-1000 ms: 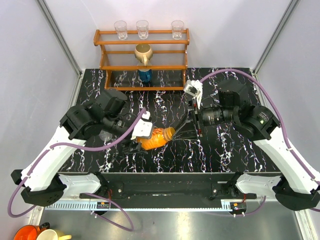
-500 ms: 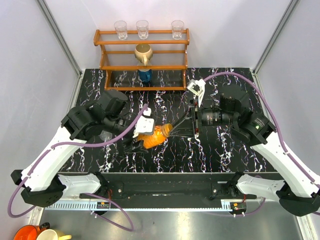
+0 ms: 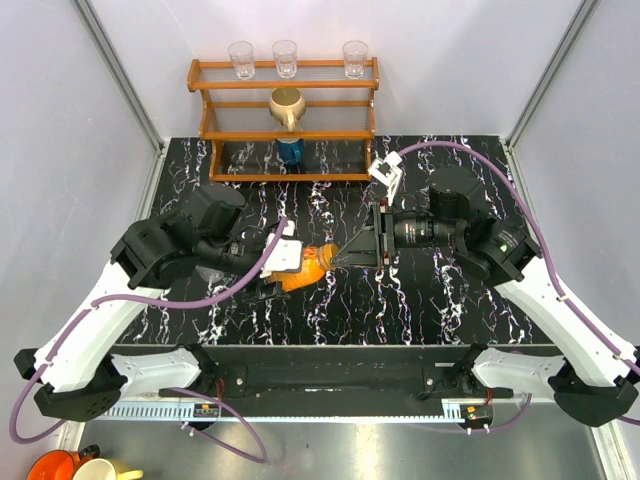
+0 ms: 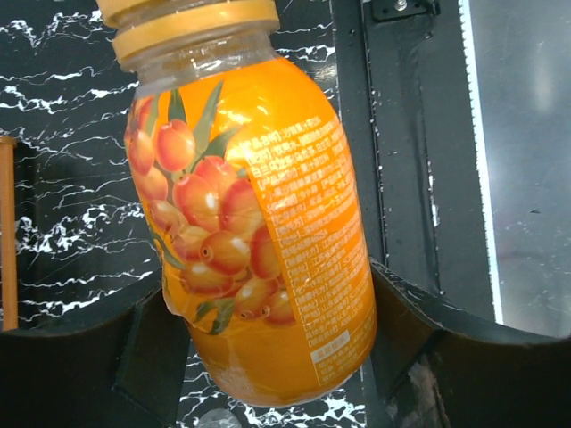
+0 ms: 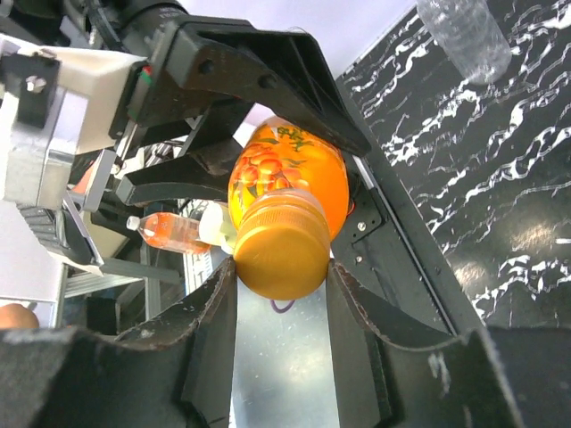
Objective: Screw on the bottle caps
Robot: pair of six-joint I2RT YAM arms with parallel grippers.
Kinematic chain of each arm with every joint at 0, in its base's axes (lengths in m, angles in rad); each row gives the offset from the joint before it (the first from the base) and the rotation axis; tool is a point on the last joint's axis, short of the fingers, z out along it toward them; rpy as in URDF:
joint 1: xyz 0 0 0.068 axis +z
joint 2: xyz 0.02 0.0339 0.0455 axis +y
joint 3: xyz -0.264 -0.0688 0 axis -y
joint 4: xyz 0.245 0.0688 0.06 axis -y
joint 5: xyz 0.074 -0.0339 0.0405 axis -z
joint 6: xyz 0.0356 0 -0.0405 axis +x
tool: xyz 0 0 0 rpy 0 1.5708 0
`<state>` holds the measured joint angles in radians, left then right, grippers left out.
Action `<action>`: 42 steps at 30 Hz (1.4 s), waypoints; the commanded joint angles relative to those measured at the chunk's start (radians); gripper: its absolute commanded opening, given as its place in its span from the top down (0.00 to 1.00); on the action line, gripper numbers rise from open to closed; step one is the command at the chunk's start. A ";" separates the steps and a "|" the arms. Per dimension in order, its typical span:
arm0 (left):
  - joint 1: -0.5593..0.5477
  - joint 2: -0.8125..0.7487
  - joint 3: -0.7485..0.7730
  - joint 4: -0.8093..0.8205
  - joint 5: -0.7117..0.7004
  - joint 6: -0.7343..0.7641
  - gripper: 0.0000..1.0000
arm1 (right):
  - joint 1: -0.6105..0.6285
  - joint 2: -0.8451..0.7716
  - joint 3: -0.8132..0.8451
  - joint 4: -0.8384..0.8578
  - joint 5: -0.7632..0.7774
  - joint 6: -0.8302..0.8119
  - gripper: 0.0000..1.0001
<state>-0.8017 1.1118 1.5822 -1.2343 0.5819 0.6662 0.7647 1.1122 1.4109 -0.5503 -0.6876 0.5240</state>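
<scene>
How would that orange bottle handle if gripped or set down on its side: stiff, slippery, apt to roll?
The orange bottle is probably stiff: its wall shows no denting where the left pincer clamps it. Its glossy label likely makes it slippery. Being round, it would probably roll if laid down.

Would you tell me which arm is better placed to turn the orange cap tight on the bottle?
Right. The right gripper is closed around the orange cap at the mouth of the orange bottle, ready to twist; the left gripper clamps the bottle's body and can only steady it.
</scene>
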 commanded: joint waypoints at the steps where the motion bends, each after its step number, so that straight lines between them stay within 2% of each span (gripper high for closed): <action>1: -0.002 -0.033 -0.002 0.162 -0.094 0.027 0.65 | 0.012 0.015 0.031 -0.129 0.055 0.068 0.70; 13: 0.007 -0.047 -0.048 0.275 -0.186 -0.109 0.66 | 0.018 -0.032 -0.046 0.013 0.171 0.281 0.73; 21: 0.030 -0.066 -0.085 0.343 -0.131 -0.227 0.73 | 0.045 0.000 -0.052 0.072 0.162 0.350 0.72; 28: 0.030 -0.070 -0.090 0.368 -0.188 -0.244 0.77 | 0.077 0.015 -0.046 0.112 0.158 0.441 0.68; 33: 0.041 -0.092 -0.106 0.368 -0.163 -0.241 0.77 | 0.082 0.008 -0.009 0.075 0.177 0.416 0.54; 38: 0.048 -0.096 -0.105 0.352 -0.079 -0.246 0.76 | 0.081 0.021 0.066 0.004 0.180 0.347 0.39; 39: 0.048 -0.095 -0.103 0.352 -0.068 -0.247 0.76 | 0.081 0.027 0.077 -0.014 0.181 0.332 0.33; 40: 0.048 -0.093 -0.103 0.352 -0.054 -0.252 0.76 | 0.082 0.031 0.098 -0.025 0.184 0.324 0.20; 41: 0.053 -0.093 -0.102 0.351 -0.048 -0.252 0.76 | 0.081 0.032 0.109 -0.034 0.184 0.317 0.00; 42: 0.055 -0.092 -0.103 0.354 -0.042 -0.255 0.77 | 0.081 0.035 0.120 -0.043 0.186 0.303 0.00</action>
<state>-0.7567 1.0229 1.4685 -0.9710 0.4797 0.4404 0.8394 1.1408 1.4521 -0.5457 -0.4767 0.8848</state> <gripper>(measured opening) 0.685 0.916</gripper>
